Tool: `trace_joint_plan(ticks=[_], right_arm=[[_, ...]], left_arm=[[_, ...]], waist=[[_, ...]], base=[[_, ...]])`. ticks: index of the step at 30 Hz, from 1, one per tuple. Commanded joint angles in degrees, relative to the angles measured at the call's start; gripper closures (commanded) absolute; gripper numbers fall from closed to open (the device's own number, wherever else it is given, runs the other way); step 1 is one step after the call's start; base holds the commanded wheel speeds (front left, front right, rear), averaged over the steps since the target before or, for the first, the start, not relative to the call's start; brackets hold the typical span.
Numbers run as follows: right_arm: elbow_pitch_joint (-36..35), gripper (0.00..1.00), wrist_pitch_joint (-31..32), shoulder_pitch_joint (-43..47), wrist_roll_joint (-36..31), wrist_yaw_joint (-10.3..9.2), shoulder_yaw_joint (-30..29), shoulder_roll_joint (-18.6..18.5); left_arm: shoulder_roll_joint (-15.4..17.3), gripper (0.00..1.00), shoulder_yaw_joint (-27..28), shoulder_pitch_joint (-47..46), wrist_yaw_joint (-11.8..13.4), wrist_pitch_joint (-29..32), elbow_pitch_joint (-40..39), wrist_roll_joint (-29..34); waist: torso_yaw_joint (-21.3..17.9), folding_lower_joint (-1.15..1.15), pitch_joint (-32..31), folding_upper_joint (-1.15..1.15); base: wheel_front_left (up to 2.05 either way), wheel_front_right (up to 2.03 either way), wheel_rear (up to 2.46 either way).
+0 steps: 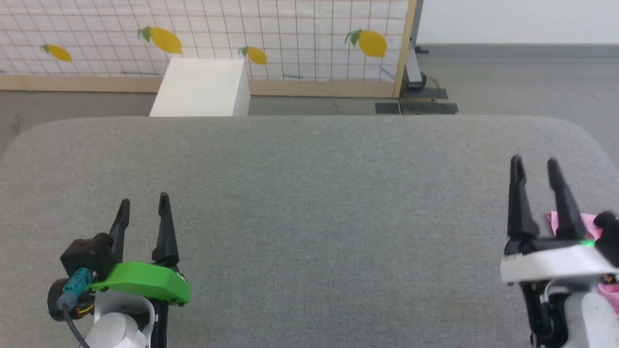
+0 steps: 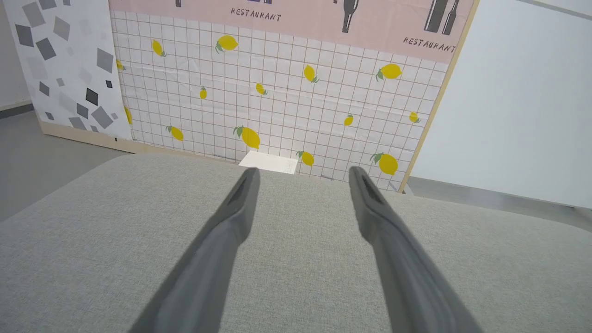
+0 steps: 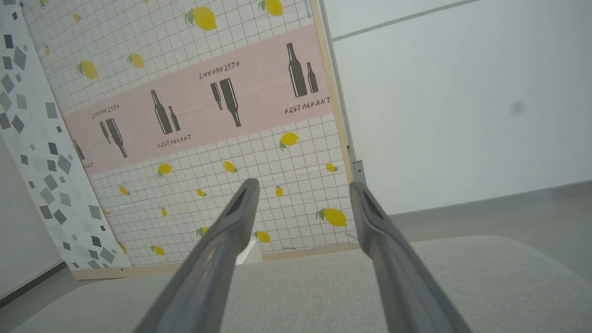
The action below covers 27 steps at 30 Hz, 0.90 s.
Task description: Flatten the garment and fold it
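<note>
Only a strip of the light pink garment [image 1: 587,221] shows in the head view, at the far right edge behind my right arm; most of it is hidden. My right gripper [image 1: 535,164] stands open just left of it, fingers pointing up over the grey table [image 1: 309,203], nothing between them. My left gripper [image 1: 144,203] is open at the lower left, empty, far from the garment. In the wrist views the left gripper [image 2: 300,172] and right gripper [image 3: 300,185] show spread fingers with only grey cloth surface and the wall beyond.
A white box [image 1: 200,87] stands on the floor past the table's far edge. Behind it rises a lemon-patterned panel [image 1: 271,38] with a wooden frame. Grey floor [image 1: 522,82] lies to the far right. The table's corners are rounded.
</note>
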Motion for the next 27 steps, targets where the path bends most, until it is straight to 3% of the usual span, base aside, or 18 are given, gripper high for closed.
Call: trace_joint_plan(ticks=[1,9,27], right_arm=[[0.85,0.0,-0.78,1.38,0.66,-0.08,0.32,0.03],[3.76,0.0,-2.2,5.84,0.0,-0.08,0.78,0.03],[5.9,0.0,-2.35,10.11,-4.18,-0.08,5.03,0.04]], left_arm=[[0.22,0.0,-0.29,0.19,-0.73,-0.33,0.23,-0.23],[0.87,0.0,-1.47,2.13,-3.24,-1.06,0.64,0.4],[-2.34,0.0,-3.69,4.81,-3.78,-1.6,6.05,1.16]], waist=[[0.97,0.01,-1.26,0.41],[1.68,0.01,-2.83,0.41],[1.33,0.01,-2.89,0.41]], base=[[0.0,0.0,0.0],[0.0,0.0,0.0],[0.0,0.0,0.0]])
